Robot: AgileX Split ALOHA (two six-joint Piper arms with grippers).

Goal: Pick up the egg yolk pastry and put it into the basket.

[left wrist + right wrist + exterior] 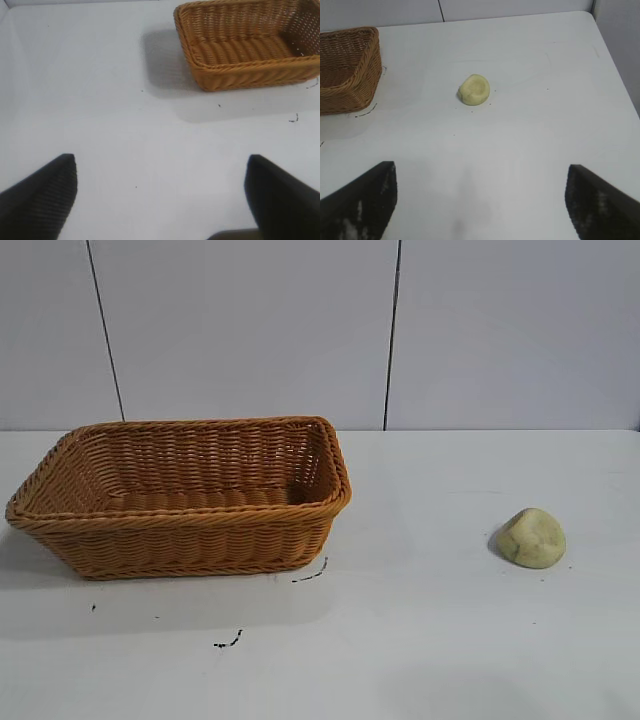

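The egg yolk pastry [531, 538] is a small pale yellow-green dome lying on the white table at the right of the exterior view. The orange-brown wicker basket [180, 530] stands at the left with nothing showing inside. Neither arm shows in the exterior view. In the right wrist view my right gripper [481, 180] is open with only bare table between its black fingers, and the pastry [474, 89] lies well ahead of it, untouched. The basket's corner [347, 75] sits off to one side there. My left gripper [161, 175] is open too, far short of the basket [250, 75].
The white table [420, 640] carries a few small black marks [228, 642] in front of the basket. A pale panelled wall [250, 330] closes off the back. The table's edge [615, 65] and a side wall lie beyond the pastry in the right wrist view.
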